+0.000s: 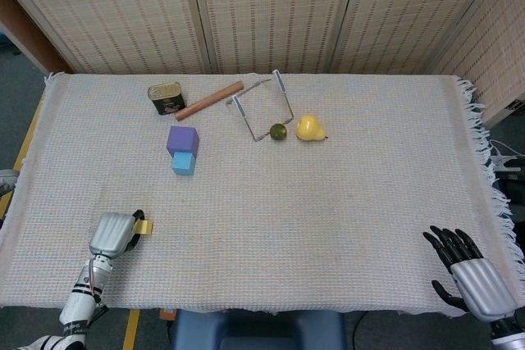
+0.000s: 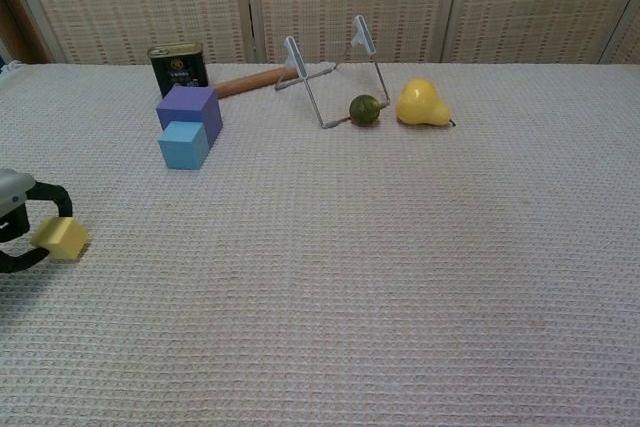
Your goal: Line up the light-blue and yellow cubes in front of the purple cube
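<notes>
Soft, even room light over the whole table, both views sharp.

The light falls from overhead and is diffuse: the cream woven cloth [image 1: 328, 202] is evenly bright from its far edge to its near edge, with no glare and no blown-out patches. Shadows are faint and short; the purple foam cube [image 2: 188, 110] and the yellow plastic pear [image 2: 422, 104] cast only thin dark rims on the weave. The small yellow foam cube [image 2: 62, 238] leaves a pale smudge of shadow on the cloth near the left edge. The weave is crisp in the chest view right up to the near edge. The head view bows slightly, the cloth's edges curving toward the corners. The floor beyond the left edge is dimmer.
</notes>
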{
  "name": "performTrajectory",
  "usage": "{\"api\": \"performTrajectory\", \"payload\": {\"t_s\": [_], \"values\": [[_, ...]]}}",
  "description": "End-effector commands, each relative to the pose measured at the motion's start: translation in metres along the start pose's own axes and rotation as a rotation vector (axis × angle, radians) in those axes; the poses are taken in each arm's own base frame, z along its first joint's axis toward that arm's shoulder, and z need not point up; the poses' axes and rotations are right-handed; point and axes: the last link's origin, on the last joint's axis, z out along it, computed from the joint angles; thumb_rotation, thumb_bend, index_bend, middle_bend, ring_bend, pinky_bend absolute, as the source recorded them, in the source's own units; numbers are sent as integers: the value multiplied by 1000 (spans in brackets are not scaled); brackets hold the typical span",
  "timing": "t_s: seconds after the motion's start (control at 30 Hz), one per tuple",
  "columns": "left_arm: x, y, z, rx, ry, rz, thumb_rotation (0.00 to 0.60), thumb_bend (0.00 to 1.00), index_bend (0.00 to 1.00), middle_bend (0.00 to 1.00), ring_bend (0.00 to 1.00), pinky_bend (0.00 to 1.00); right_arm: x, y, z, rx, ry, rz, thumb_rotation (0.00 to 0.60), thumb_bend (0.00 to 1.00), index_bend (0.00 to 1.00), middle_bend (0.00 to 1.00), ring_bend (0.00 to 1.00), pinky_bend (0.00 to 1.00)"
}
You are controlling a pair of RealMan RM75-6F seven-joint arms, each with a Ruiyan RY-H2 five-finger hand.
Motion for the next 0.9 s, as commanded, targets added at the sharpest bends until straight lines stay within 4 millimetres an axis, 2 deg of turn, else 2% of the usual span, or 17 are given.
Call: {"api": "performTrajectory", "payload": {"t_s": [0.03, 0.33, 0.63, 0.9], "values": [[10, 8, 8, -17, 18, -38, 600, 384, 473, 1000, 1000, 1000, -1, 0, 1, 0, -9, -2, 600, 113, 0, 0, 0, 0], [37, 41, 47, -74, 48, -56, 600, 383, 475, 1000, 1000, 1000, -2, 3, 5, -21, -11, 2, 600, 114, 0, 0, 0, 0], [38, 76, 87, -93, 34, 2, 600, 383, 465, 1000, 1000, 1000, -3, 7, 12, -38, -25, 6, 600, 114, 0, 0, 0, 0], [40, 79, 107, -69, 43, 45, 600, 389, 460, 1000, 1000, 1000, -3, 9, 13, -52, -28, 10, 600, 114, 0, 0, 0, 0]]}}
